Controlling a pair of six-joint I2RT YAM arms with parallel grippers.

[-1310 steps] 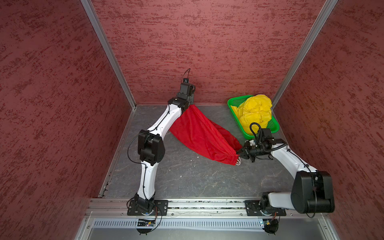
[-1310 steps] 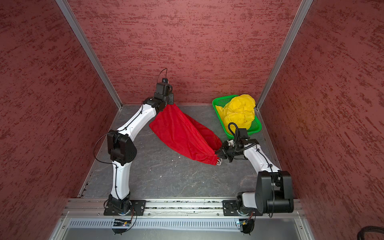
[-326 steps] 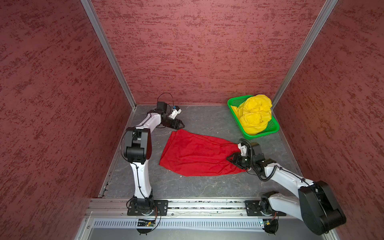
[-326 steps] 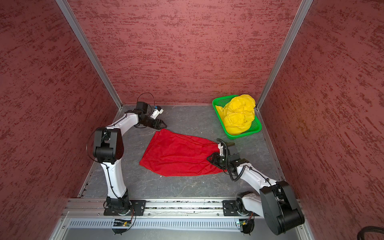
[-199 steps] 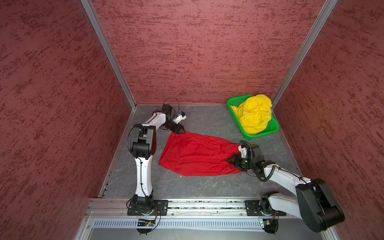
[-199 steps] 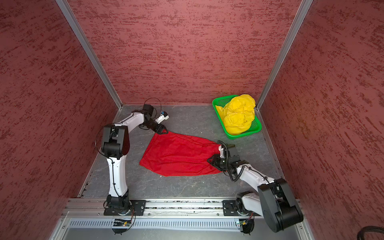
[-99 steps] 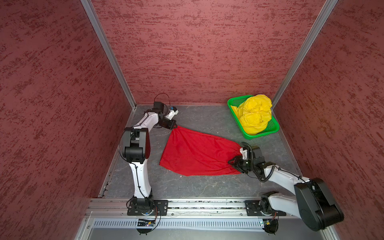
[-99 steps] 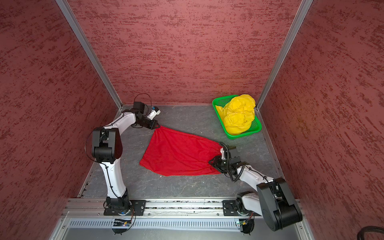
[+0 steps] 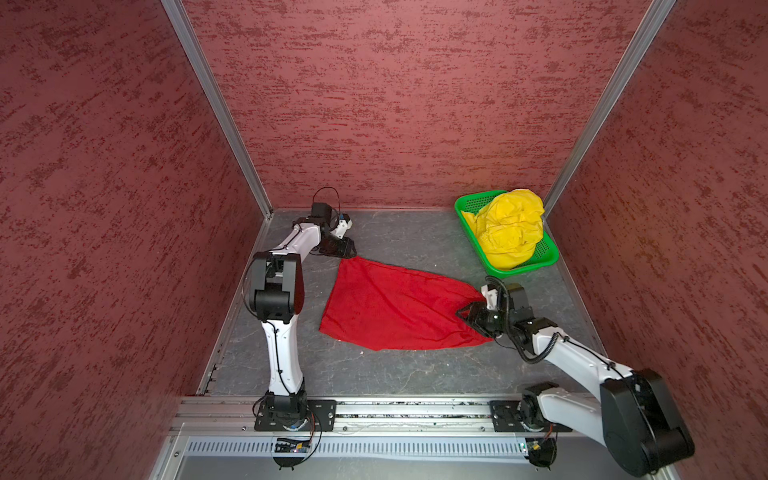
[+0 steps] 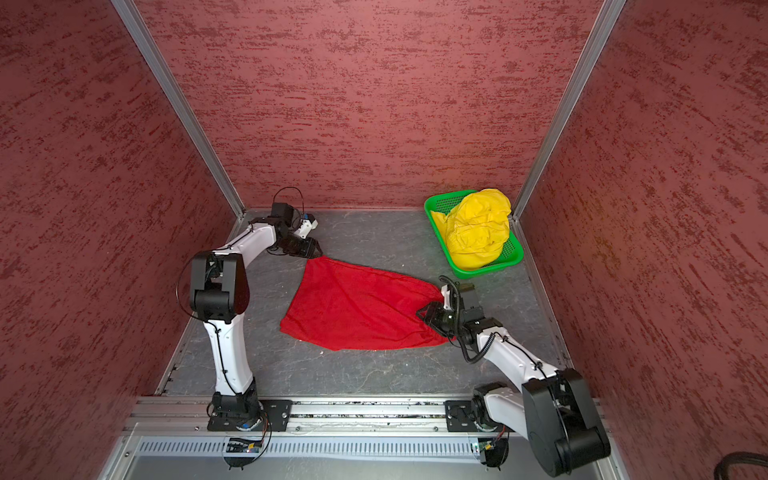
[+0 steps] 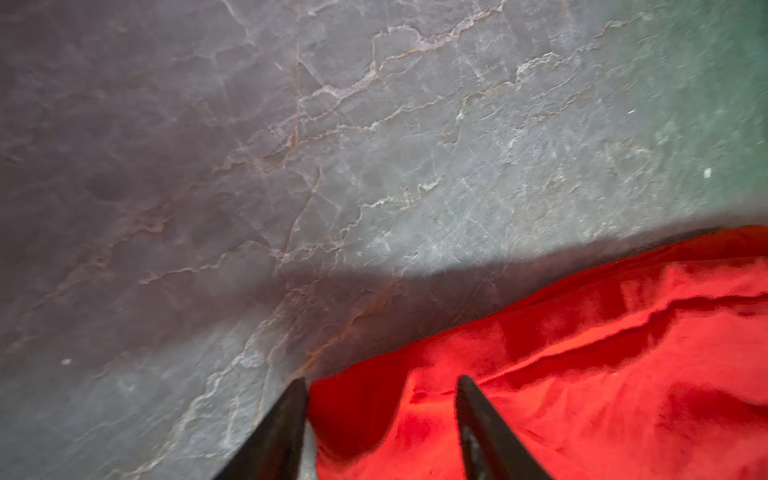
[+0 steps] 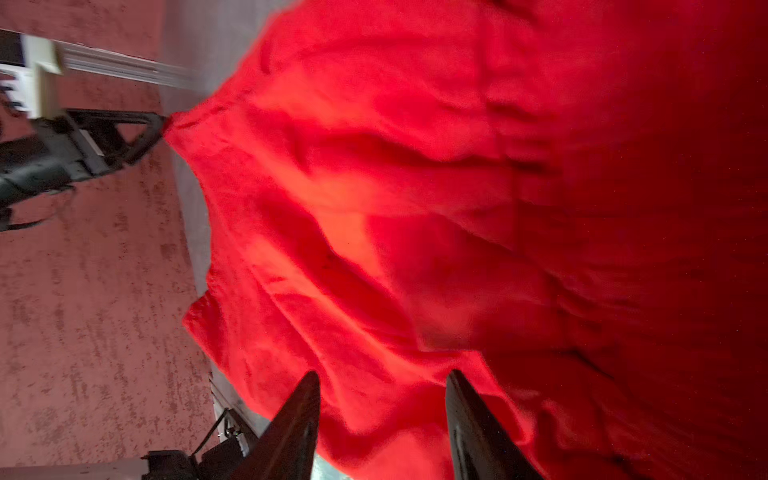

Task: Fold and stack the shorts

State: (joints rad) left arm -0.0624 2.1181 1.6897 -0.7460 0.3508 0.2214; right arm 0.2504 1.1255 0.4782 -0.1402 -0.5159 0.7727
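OK, left side: left gripper (image 9: 352,252) sits low at the back-left of the grey table (image 9: 415,237), tips right at the far-left corner of the red shorts (image 9: 395,307). In the left wrist view its fingers (image 11: 291,415) are spread apart. One is on bare table (image 11: 332,145) at the cloth's edge, the other is over the fabric (image 11: 582,374), and the corner of the cloth lies in the gap, so nothing is clamped. The right wrist view shows the same, with the left gripper (image 12: 160,124) tip touching that corner. Mid-table, the red shorts (image 10: 357,307) lie spread mostly flat, in both top views. They are wide at the left end, wrinkled, and taper toward the right. The far-left corner is drawn to a peak at the left gripper (image 10: 318,252). The right gripper (image 9: 462,312) is low over the right end of the red shorts, and the fabric gathers in toward it. In the right wrist view its fingers (image 12: 299,415) stand apart, with red cloth (image 12: 457,208) bunched up and filling the gap. I can't tell whether it's pinching that bunch or just sitting over it. At the far right, in the back-right corner, the green basket (image 9: 517,270) holds the yellow shorts (image 9: 509,232), crumpled in a heap that rises above the rim. Both sit close behind the right end of the red pair and the right gripper (image 10: 422,312); same in the other eye: green basket (image 10: 486,271), yellow shorts (image 10: 478,232).
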